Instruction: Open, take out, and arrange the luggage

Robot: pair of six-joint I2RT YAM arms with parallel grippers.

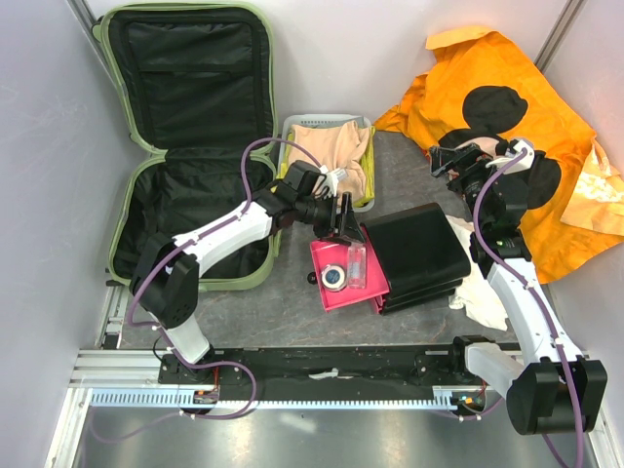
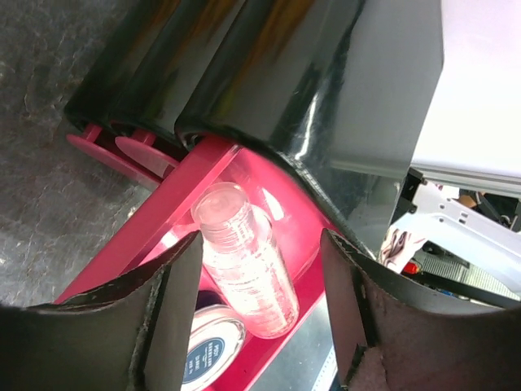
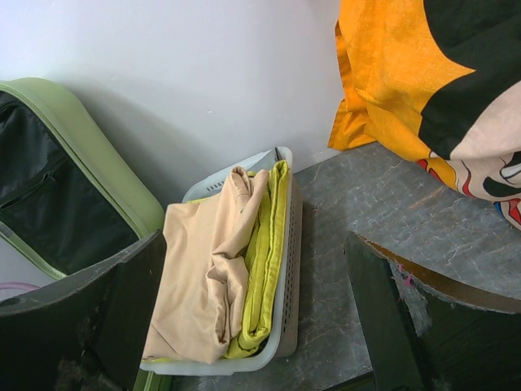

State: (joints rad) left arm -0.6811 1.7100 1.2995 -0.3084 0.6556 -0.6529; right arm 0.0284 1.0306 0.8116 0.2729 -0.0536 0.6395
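- Plainly, the luggage (image 1: 185, 127) is the biggest thing here: it sits at the left rear of the counter (image 1: 409, 175), already open. Its lid leans against the back wall and both black-lined halves look empty, so the unpacking seems largely done.
- An orange cloth (image 1: 561, 136) with black round patches lies heaped in the right rear corner, probably set aside out of the work area.
- A black box (image 1: 419, 244) rests in the middle, with its pink drawer (image 1: 363, 297) pulled out toward the left arm so small items can go in.
- A white basket (image 1: 322, 119) stands just beside the luggage and holds folded beige and yellow-green clothes (image 1: 327, 151), a tidy home for garments.
- The left claw (image 2: 260, 309) hovers over the drawer. Its fingers are spread either side of a clear bottle (image 2: 248, 273) that lies inside, and it grips nothing.
- The right claw (image 3: 256, 326) hangs wide apart and empty near the orange cloth, facing the basket.
- A small round tin (image 1: 334, 278) lies in the drawer just beside the bottle.
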